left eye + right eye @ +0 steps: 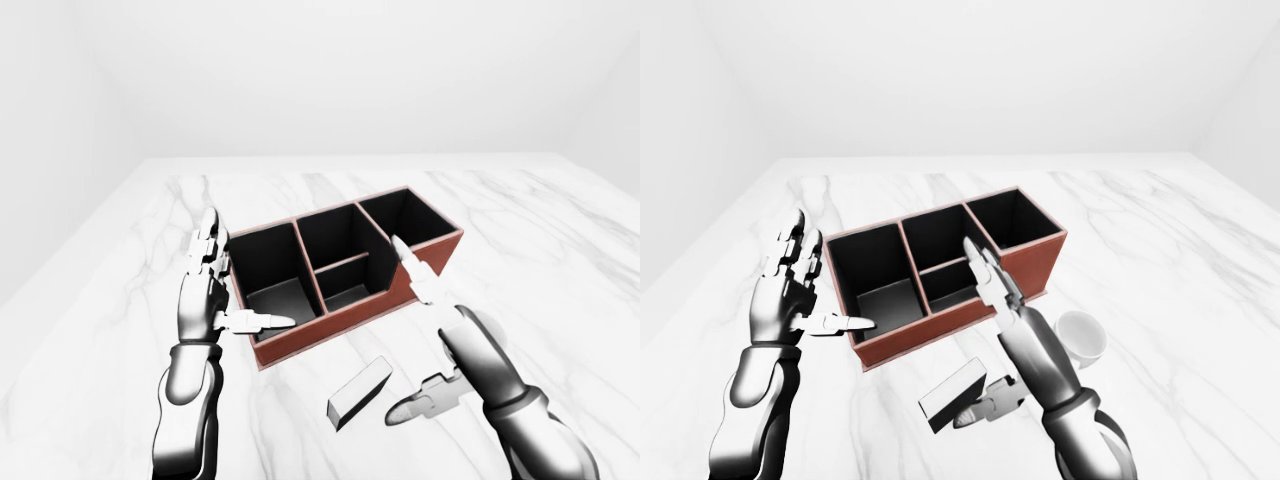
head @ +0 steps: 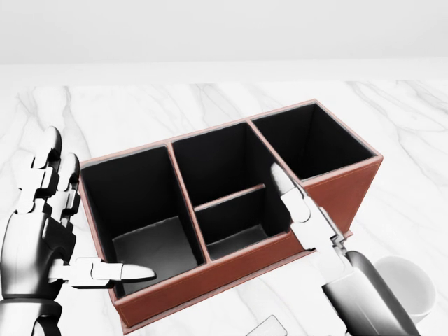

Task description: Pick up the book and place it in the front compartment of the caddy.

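Book (image 1: 359, 392) lies flat on the marble table (image 1: 560, 250), just below the caddy (image 1: 345, 270) in the left-eye view and apart from its long wall. Nothing is gripping it. Your right hand (image 1: 440, 350) hangs over it with fingers spread wide: thumb low beside the book's right end, 1 long finger (image 2: 297, 199) reaching up across the caddy's lower wall. I can't tell whether the thumb touches the book.

Caddy is red-brown outside, black inside, sitting at a slant. It has 1 large bay at the left, a middle bay split in 2 by a low divider, and 1 bay at the right.

Your left hand (image 1: 205, 290) is open at the caddy's left end, thumb pointing over the large bay and fingers upright.

White cup (image 1: 1080, 335) stands right of your right arm, near the caddy's right corner.
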